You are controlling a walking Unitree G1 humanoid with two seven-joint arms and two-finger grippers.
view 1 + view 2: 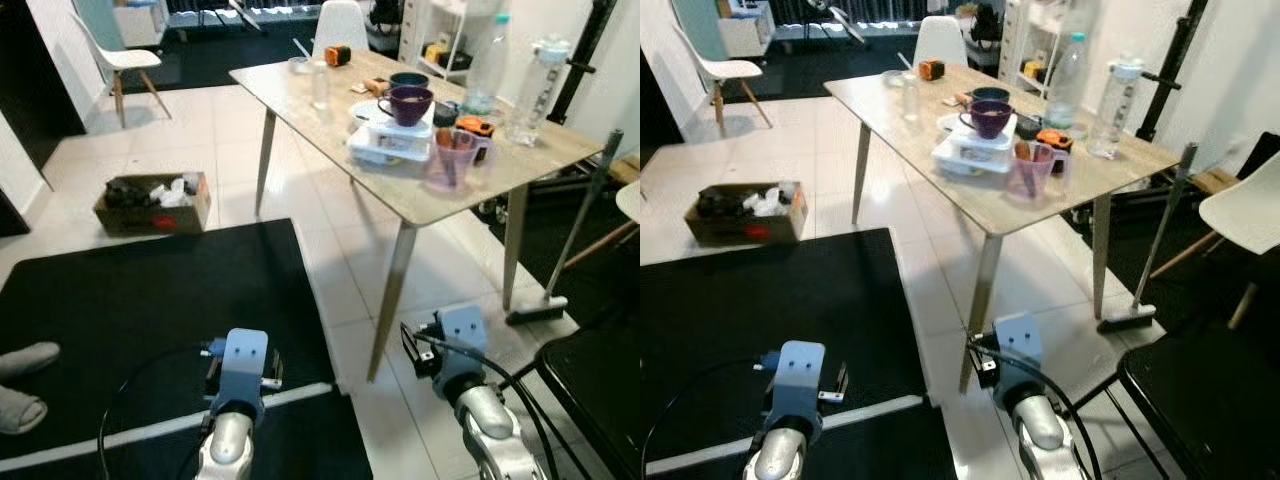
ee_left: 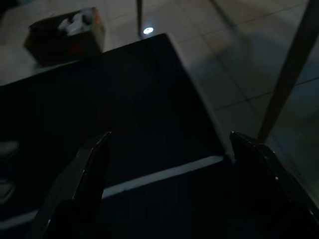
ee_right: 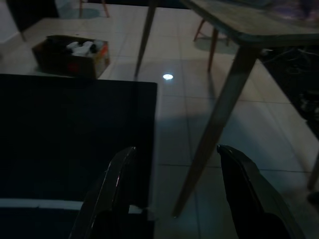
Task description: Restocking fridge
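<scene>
Both hands hung low, spread and empty; worktop [image 1: 420, 190] bottles [image 1: 487, 65] stood ahead and rightward, nearer the right hand [image 3: 172, 191] than the left hand [image 2: 167, 174].

Both arms are cut off by the lower edge of the eye views, and the left claw [image 2: 164, 164] and right claw [image 3: 174, 174] show dimly, their bases lost below the frame. A person's foot in a grey sock [image 1: 22, 358] is cut by the left edge. What fills the cardboard box [image 1: 152, 203] is too small to make out. The small things behind the purple bowl [image 1: 405, 102] on the bench [image 1: 330, 110] overlap and cannot be told apart. The black chair [image 1: 595, 385] runs off the right edge.
</scene>
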